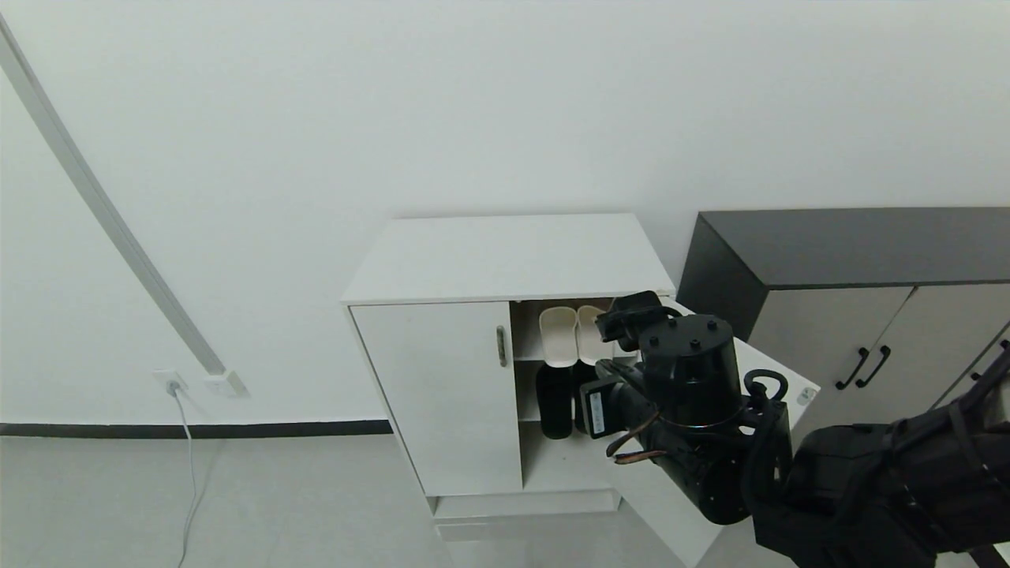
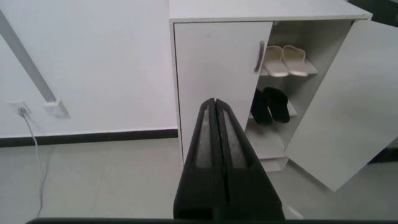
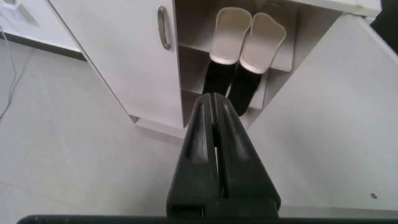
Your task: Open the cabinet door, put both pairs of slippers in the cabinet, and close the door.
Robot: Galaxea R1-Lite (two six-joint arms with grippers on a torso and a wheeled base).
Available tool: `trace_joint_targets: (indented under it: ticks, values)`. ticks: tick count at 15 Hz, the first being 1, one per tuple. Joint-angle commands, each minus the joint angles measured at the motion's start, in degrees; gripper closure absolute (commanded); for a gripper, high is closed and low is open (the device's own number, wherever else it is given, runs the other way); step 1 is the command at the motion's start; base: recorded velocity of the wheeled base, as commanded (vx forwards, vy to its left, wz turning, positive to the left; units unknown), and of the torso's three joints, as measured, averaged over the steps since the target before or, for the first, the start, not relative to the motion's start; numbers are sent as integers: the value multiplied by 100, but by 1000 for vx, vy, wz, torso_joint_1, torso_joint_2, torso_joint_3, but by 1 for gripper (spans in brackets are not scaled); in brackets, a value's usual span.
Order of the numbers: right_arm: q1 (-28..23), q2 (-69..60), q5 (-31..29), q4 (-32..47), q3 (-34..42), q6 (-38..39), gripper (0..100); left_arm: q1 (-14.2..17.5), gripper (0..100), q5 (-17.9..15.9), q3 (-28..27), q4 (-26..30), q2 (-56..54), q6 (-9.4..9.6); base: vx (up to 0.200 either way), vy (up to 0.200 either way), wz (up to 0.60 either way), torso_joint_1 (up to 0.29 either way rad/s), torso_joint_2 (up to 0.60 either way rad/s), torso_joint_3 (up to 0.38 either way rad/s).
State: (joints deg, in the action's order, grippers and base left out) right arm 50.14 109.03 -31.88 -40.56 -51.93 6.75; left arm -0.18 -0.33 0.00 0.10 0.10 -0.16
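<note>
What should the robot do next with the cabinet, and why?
Probably bring the right gripper, jaws shut, around the open door and push it closed: the cream slippers and the black slippers already sit on shelves inside the cabinet, so only closing seems left.

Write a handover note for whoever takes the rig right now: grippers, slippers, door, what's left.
Left gripper: shut, empty, back from the cabinet front.
Right gripper: shut, empty, in front of the open compartment.
Cream slippers lie on the upper shelf and black slippers on the shelf below, both pairs inside.
Right door stands wide open; left door is shut.
Done: door opened, both pairs stowed.
Left: close the right door.
</note>
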Motion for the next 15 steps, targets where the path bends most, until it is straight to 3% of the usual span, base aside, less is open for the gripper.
trace_joint_targets:
  ticks: [1, 8, 15]
  values:
    - [-22, -5, 6, -5, 43, -25, 100, 1, 100, -2, 0, -1, 8, -2, 0, 0, 0, 139, -320, -163]
    - [-31, -5, 6, 4, 52, -34, 100, 1, 100, -2, 0, -1, 8, -2, 0, 0, 0, 7, -11, -5]
    - [-31, -5, 6, 4, 69, -78, 100, 1, 100, -2, 0, -1, 8, -2, 0, 0, -600, 6, 1, 0]
